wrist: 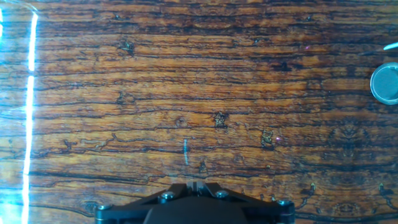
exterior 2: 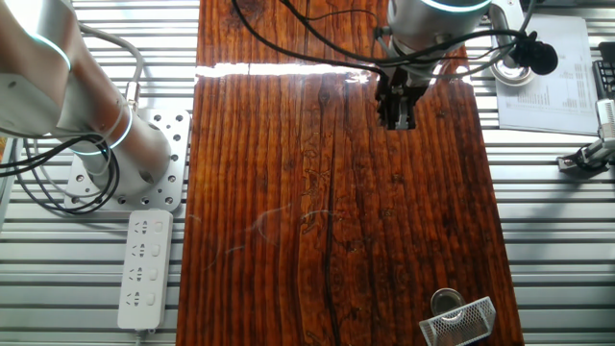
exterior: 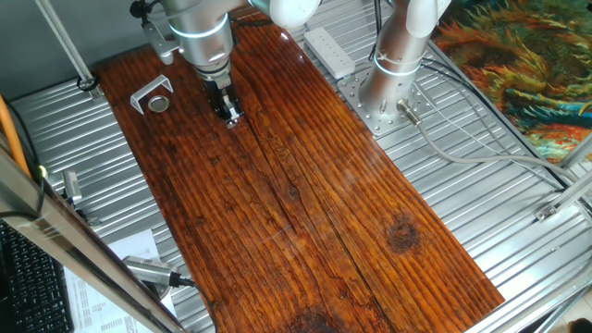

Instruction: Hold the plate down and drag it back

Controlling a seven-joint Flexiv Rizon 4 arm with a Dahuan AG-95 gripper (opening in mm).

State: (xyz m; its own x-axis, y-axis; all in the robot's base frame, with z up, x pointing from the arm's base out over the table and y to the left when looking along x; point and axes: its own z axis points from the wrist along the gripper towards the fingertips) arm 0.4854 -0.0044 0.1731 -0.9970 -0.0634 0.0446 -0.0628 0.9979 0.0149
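The plate (exterior: 160, 104) is a small round silvery disc that lies flat on the wooden board, right beside a grey U-shaped metal bracket (exterior: 148, 92). It also shows in the other fixed view (exterior 2: 445, 303) and at the right edge of the hand view (wrist: 385, 84). My gripper (exterior: 231, 118) points down at the bare board, well apart from the plate, with its fingers pressed together and nothing between them. It also shows in the other fixed view (exterior 2: 399, 120), and only its tips (wrist: 194, 185) show in the hand view.
The bracket (exterior 2: 459, 322) stands at the board's corner next to the plate. A second arm's base (exterior: 388, 88) and a white power strip (exterior: 329, 51) sit off the board's edge. Papers (exterior 2: 543, 91) and cables lie on the ribbed metal table.
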